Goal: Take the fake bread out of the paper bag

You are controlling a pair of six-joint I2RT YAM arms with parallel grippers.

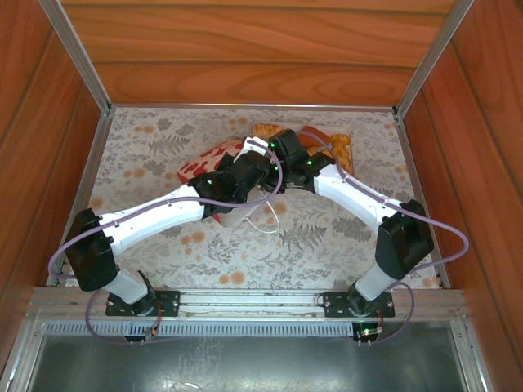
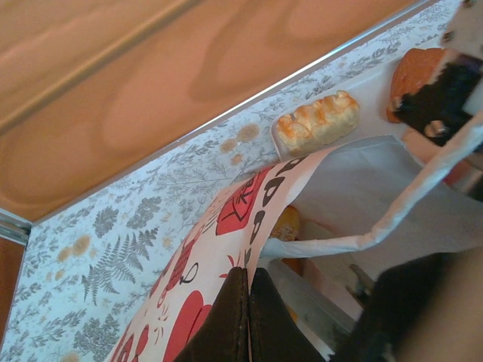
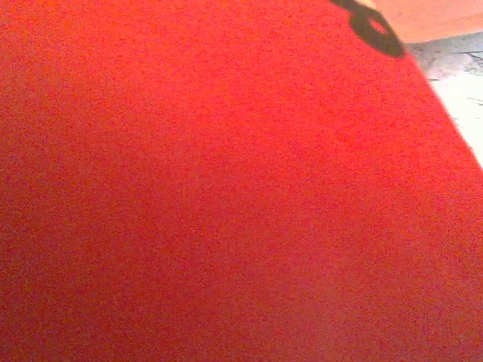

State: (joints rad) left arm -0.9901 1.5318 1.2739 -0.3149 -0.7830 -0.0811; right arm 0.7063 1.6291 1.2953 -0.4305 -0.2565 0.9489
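You have one bag. It is held up by its rim near the middle of the table, a bit toward the far edge.

Your left gripper is squeezed tight on the bag's rim. Your right gripper is at the bag's mouth. It is about half open, and so near the red paper that you cannot tell if it has anything.

From the left wrist you can count three bits of bread. That knobbly one lies outside the bag, toward the far edge. A brown bit is just beside the right gripper, and an orange bit is inside the bag.

The table has a cloth with grey ferns and orange flowers. Wood walls stand on three sides (with metal rails at the corners).

The bag has red shapes and black marks like letters, but you cannot read them.
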